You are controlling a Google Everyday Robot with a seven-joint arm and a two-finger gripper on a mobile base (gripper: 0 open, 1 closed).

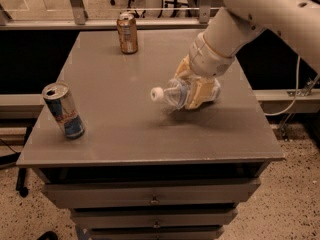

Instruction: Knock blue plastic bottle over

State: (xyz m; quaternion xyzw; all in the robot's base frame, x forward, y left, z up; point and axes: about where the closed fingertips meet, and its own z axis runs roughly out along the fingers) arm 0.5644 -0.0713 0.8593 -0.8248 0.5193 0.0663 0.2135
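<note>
The blue plastic bottle (176, 94) is tipped almost flat over the grey table (125, 129), its white cap pointing left. My gripper (196, 88) is at the bottle's body, right of the table's middle, with tan fingers (199, 95) on either side of it. The fingers hide the bottle's lower half. My white arm reaches in from the upper right.
A bronze can (127, 32) stands at the table's far edge. A silver-blue drink can (63, 110) stands near the front left corner. Drawers sit under the tabletop. A cable hangs at the right.
</note>
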